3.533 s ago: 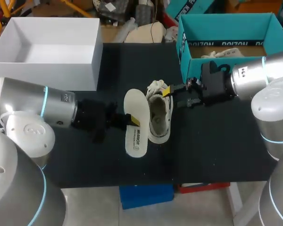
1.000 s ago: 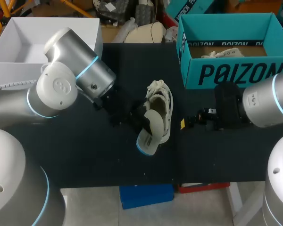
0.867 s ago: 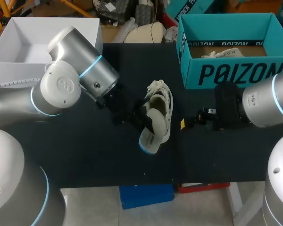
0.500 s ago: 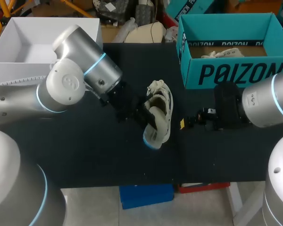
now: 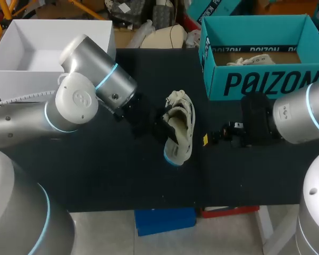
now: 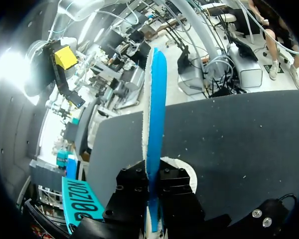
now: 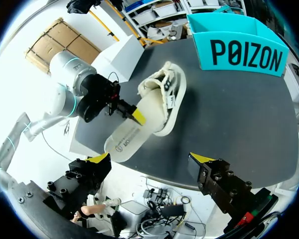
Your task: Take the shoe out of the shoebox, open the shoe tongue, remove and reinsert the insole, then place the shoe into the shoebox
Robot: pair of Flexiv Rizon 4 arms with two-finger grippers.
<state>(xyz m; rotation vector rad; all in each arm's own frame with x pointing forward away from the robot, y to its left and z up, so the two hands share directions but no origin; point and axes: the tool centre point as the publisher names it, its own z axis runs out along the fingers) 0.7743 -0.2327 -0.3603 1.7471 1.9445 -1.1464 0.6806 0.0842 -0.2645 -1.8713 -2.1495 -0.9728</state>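
The insole [image 5: 173, 154] has gone from lying flat beside the shoe [image 5: 183, 114] to slanting, broad face up, with its toe end pushed down into the shoe's opening. Over the last second it has slid further in, so that only its heel end, blue on the underside, still shows outside. The left hand [image 5: 160, 129] has swung up and over to do this and is clamped on the insole; in its own wrist view the insole runs edge-on between the two fingers. The right hand [image 7: 150, 159] has drawn back from the tongue and hangs spread wide with nothing in it, the shoe well ahead of it.

I judge that reinsertion is under way but not finished: the heel end must still go in and lie flat before the shoe can be boxed.

The worktop [image 5: 95, 175] is a dark, matt sheet. The shoe lies on it on its sole, just ahead of the left hand and between the two hands. The teal shoebox [image 5: 266, 82] stands open beyond the right hand, near the far edge, with something pale, probably a second shoe, inside. A white box [image 5: 53, 79], also open, stands behind the left arm at the far corner, well apart from the left hand.
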